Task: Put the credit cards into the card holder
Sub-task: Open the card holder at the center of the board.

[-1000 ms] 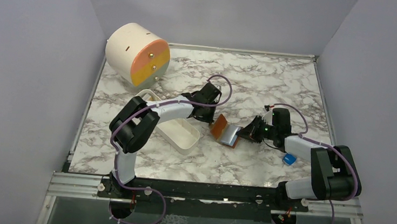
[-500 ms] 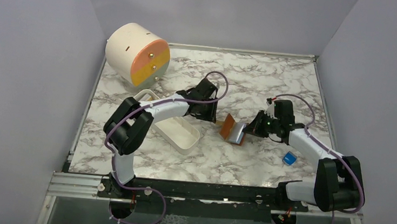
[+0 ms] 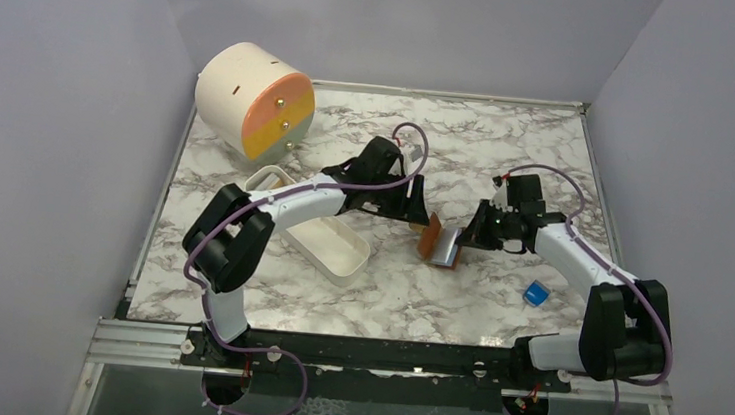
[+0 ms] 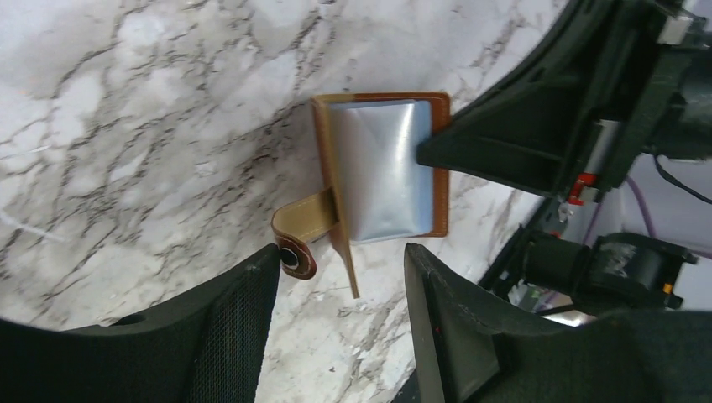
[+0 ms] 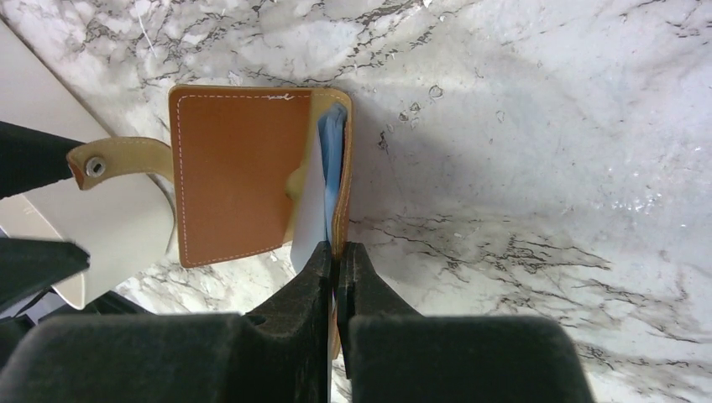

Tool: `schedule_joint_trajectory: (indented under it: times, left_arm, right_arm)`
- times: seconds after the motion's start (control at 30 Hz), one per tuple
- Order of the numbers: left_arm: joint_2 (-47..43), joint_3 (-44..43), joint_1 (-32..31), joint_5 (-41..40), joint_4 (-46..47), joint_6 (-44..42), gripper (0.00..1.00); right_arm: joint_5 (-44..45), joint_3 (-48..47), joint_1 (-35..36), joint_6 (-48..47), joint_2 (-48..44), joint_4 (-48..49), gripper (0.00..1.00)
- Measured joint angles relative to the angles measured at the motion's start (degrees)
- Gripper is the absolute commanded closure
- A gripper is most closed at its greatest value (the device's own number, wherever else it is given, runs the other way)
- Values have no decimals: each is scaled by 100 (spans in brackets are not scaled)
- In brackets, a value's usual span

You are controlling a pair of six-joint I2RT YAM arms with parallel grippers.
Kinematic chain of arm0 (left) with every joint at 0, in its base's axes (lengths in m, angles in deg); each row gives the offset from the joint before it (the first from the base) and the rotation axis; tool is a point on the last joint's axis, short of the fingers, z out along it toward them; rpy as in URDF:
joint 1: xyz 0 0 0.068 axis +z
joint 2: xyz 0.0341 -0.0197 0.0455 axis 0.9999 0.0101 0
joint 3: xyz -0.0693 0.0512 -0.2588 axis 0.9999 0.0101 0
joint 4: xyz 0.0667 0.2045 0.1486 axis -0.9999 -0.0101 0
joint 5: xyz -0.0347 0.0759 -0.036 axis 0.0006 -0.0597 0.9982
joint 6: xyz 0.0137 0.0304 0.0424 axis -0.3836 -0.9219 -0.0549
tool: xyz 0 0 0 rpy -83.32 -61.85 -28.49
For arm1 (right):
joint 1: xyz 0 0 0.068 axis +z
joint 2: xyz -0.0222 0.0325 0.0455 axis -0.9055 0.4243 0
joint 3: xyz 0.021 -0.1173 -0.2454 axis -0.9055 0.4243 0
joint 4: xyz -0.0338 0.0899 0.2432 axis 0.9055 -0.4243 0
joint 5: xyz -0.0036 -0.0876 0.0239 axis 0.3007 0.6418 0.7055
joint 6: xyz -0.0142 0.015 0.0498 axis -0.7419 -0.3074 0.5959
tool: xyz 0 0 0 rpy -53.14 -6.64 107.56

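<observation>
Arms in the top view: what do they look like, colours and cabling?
Both the left arm and right arm have white link shells and bulky black joint housings, with a purple cable looping along each. End effector fingers are black, mesh-textured inside.

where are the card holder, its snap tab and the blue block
card holder [image 5: 239, 176], right wrist view, middle of the brown outer cover
snap tab [image 4: 290, 257], left wrist view, on the round snap
blue block [image 3: 536, 294], top external view, middle of its top face

3 plain lavender walls [image 3: 400, 20] — white grey-veined marble tabletop [image 3: 434, 319], even light
</observation>
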Motion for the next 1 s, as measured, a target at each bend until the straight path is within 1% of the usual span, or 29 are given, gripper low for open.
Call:
schedule_joint_trajectory:
  times: [0.2,0.33,0.47,0.63,0.8,0.9,1.0]
  left_arm:
    - [122,74,0,697,566,20,39]
    - [448,72,0,942,710,-4,39]
    - [702,72,0,988,706,-22,41]
    - [778,72,0,986,710,-57,48]
    - [835,72,-2,975,750,-72,56]
    - [855,72,-15,953,752,-55,67]
    - [855,76,-42,918,780,-52,81]
  right_arm:
    - [-2,-149,0,-168,0,-234,99]
    - [-2,-262,0,-286,0,-387,99]
    - [-4,-295,0,-361,0,-476,99]
    - [-24,-295,0,-385,0,-485,98]
    - [-74,-295,0,-382,0,-479,91]
    - [-131,-275,0,-367,0,-431,90]
    - [-245,-181,0,-330,-4,-308,91]
